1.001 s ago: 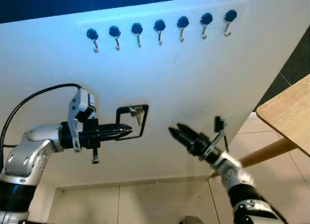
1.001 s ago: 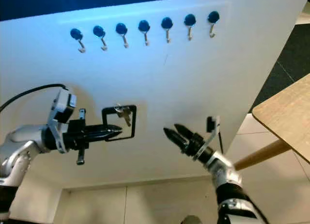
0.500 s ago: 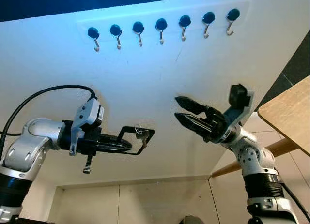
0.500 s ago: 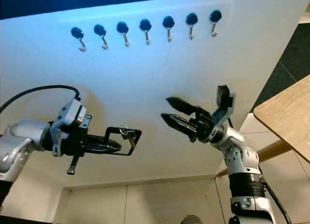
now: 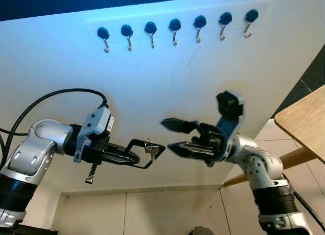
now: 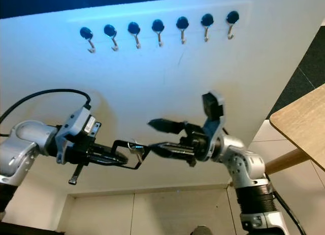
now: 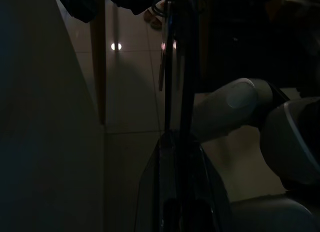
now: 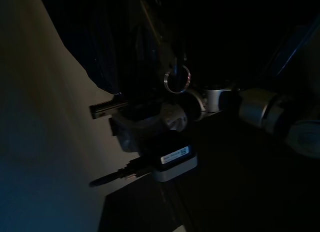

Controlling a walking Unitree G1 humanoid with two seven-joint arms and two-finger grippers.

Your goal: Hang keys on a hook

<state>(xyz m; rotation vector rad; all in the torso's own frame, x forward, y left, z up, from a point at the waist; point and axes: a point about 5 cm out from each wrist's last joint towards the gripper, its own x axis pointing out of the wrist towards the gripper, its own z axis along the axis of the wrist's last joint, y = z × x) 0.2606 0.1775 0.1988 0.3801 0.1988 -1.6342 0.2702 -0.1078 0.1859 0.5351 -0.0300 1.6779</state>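
Your left gripper (image 5: 133,156) is clamped on a black rectangular loop (image 5: 147,155), and the keys (image 5: 151,150) dangle from its ring inside that loop, silver and small, well below the hooks. Your right gripper (image 5: 166,135) faces it with fingers spread apart, the lower fingertip just beside the loop's far end, the upper one above it. Behind both stands a white board (image 5: 61,77); its row of seven blue-knobbed hooks (image 5: 174,29) runs along the upper edge, with bare board between hooks and grippers. A wooden table (image 5: 304,124) edges in at your right.
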